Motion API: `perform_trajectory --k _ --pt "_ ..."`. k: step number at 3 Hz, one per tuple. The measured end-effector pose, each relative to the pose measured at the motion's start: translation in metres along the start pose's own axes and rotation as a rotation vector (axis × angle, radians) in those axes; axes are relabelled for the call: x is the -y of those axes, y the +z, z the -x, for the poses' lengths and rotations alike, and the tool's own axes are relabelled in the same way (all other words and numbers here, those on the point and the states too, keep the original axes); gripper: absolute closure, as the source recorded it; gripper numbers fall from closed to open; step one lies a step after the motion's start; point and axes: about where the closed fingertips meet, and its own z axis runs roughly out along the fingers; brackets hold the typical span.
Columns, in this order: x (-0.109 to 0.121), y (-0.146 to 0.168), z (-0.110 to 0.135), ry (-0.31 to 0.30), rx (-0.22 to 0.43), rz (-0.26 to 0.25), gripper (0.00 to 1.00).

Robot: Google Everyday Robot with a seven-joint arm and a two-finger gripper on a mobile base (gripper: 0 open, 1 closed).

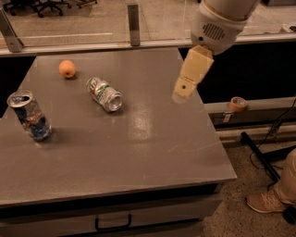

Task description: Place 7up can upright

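Grey counter (138,157) filled most of our view, with a glass rail behind it. Near its left edge we saw a can with a blue and red label (30,115) standing upright. Further back lay an orange (67,68). Right of it, apart from both, the 7up can (104,94) lay on its side, one shiny end turned toward us. The gripper (181,96) hung above the counter's right part, well apart from the 7up can; we could not tell whether it was open or closed.

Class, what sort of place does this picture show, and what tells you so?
Likely an office or lab: wheeled chairs behind a glass partition, a grey drawer table, and the robot's gripper above the table's right side.
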Motion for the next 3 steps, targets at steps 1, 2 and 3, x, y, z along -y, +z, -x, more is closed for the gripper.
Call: perform_trajectory --k 1,2,3 --pt "0.002 0.0 0.013 0.082 0.022 -0.007 0.0" --pt "0.002 0.0 0.013 0.082 0.023 -0.008 0.0" --pt "-0.005 0.021 0.06 0.059 0.061 0.027 0.0"
